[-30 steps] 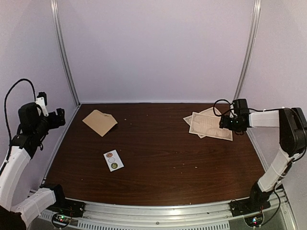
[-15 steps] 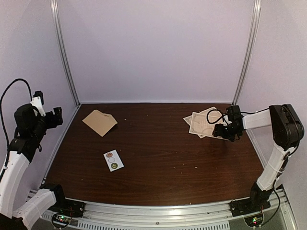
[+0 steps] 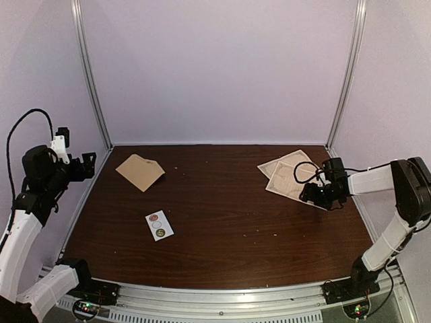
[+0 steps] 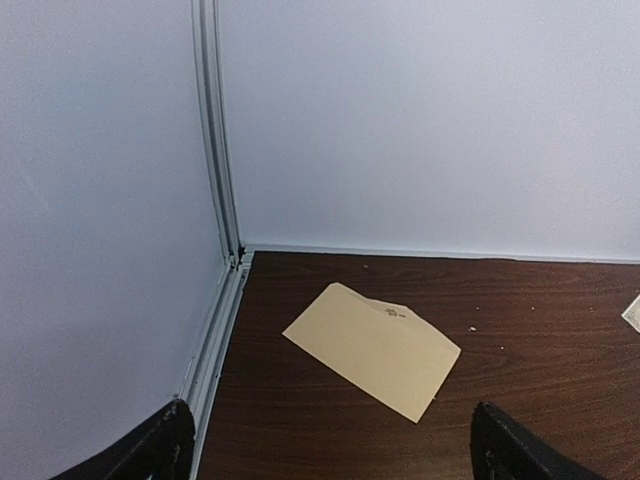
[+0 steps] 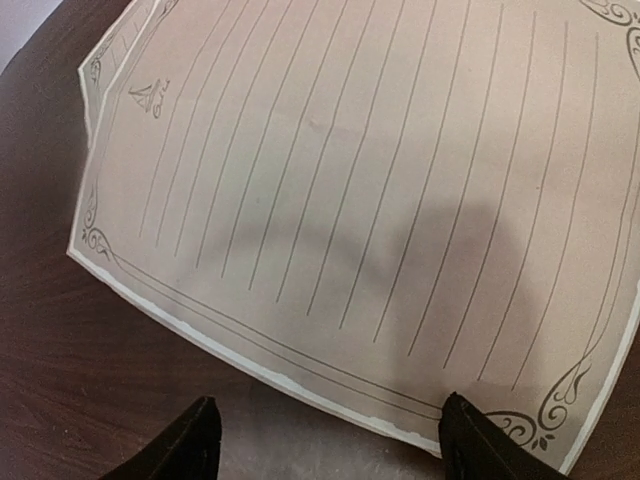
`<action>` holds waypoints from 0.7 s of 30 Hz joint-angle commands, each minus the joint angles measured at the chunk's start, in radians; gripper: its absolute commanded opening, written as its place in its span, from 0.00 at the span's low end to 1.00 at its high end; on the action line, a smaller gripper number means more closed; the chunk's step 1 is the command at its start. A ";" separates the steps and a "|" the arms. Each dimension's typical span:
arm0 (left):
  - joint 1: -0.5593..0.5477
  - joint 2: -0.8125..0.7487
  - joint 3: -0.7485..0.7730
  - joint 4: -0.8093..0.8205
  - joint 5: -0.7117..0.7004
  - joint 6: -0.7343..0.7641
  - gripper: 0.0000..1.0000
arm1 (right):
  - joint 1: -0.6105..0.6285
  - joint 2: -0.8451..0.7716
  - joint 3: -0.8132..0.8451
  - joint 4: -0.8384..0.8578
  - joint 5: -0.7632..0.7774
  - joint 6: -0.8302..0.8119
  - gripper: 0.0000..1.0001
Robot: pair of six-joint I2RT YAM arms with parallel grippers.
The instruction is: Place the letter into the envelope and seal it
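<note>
No step is completed. The right tool [image 5: 330,445], released and empty, is positioned over the near edge of the letter [image 5: 350,180]; the left tool [image 4: 330,450] is likewise released. The envelope [image 4: 375,348] lies far left on the tabletop [image 3: 222,202], well apart; gripping, insertion and sealing remain.

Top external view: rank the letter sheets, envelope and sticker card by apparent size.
1. letter sheets, largest
2. envelope, noticeably smaller at a similar depth
3. sticker card, smallest even though it lies nearest the camera
</note>
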 commanded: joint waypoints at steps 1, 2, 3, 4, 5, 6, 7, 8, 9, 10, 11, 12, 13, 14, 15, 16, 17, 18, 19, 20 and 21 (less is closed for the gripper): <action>-0.004 -0.004 -0.009 0.053 0.067 0.017 0.98 | 0.061 -0.088 -0.114 -0.124 -0.062 0.121 0.75; -0.005 0.002 -0.009 0.053 0.068 0.017 0.98 | 0.075 -0.122 -0.143 -0.123 -0.070 0.144 0.76; -0.006 0.008 -0.007 0.047 0.067 0.017 0.98 | 0.090 -0.158 -0.168 -0.123 -0.077 0.169 0.75; -0.008 0.015 -0.004 0.042 0.064 0.016 0.98 | 0.108 -0.195 -0.194 -0.126 -0.082 0.190 0.76; -0.009 0.018 -0.002 0.036 0.061 0.015 0.98 | 0.125 -0.235 -0.217 -0.131 -0.082 0.210 0.76; -0.008 0.023 -0.001 0.033 0.056 0.011 0.98 | 0.142 -0.271 -0.238 -0.139 -0.085 0.228 0.76; -0.009 0.028 0.003 0.029 0.050 -0.002 0.98 | 0.155 -0.309 -0.260 -0.145 -0.093 0.247 0.76; -0.009 0.034 0.007 0.024 0.060 -0.012 0.98 | 0.165 -0.344 -0.279 -0.148 -0.109 0.261 0.75; -0.009 0.042 0.008 0.027 0.078 -0.025 0.98 | 0.176 -0.375 -0.300 -0.157 -0.123 0.271 0.75; -0.009 0.052 0.006 0.031 0.092 -0.047 0.98 | 0.180 -0.406 -0.309 -0.175 -0.127 0.279 0.75; -0.008 0.063 0.005 0.033 0.113 -0.067 0.98 | 0.189 -0.433 -0.317 -0.192 -0.127 0.282 0.75; -0.009 0.076 0.005 0.034 0.138 -0.091 0.98 | 0.197 -0.462 -0.323 -0.206 -0.133 0.282 0.75; -0.008 0.089 0.003 0.033 0.165 -0.119 0.98 | 0.201 -0.487 -0.325 -0.220 -0.140 0.282 0.75; -0.009 0.099 0.003 0.034 0.191 -0.147 0.98 | 0.204 -0.511 -0.324 -0.233 -0.147 0.279 0.75; -0.009 0.109 0.000 0.035 0.213 -0.179 0.98 | 0.206 -0.535 -0.320 -0.245 -0.149 0.275 0.75; -0.011 0.114 -0.007 0.043 0.238 -0.207 0.97 | 0.206 -0.554 -0.308 -0.264 -0.144 0.267 0.75; -0.010 0.114 -0.017 0.053 0.253 -0.238 0.97 | 0.207 -0.572 -0.287 -0.286 -0.129 0.261 0.76; -0.011 0.110 -0.025 0.056 0.261 -0.269 0.97 | 0.206 -0.582 -0.263 -0.307 -0.115 0.252 0.78; -0.011 0.106 -0.031 0.058 0.270 -0.299 0.97 | 0.206 -0.589 -0.235 -0.324 -0.094 0.239 0.80; -0.013 0.104 -0.037 0.057 0.277 -0.312 0.97 | 0.206 -0.586 -0.204 -0.340 -0.064 0.223 0.82; -0.017 0.103 -0.038 0.039 0.273 -0.322 0.96 | 0.206 -0.577 -0.176 -0.354 -0.030 0.207 0.84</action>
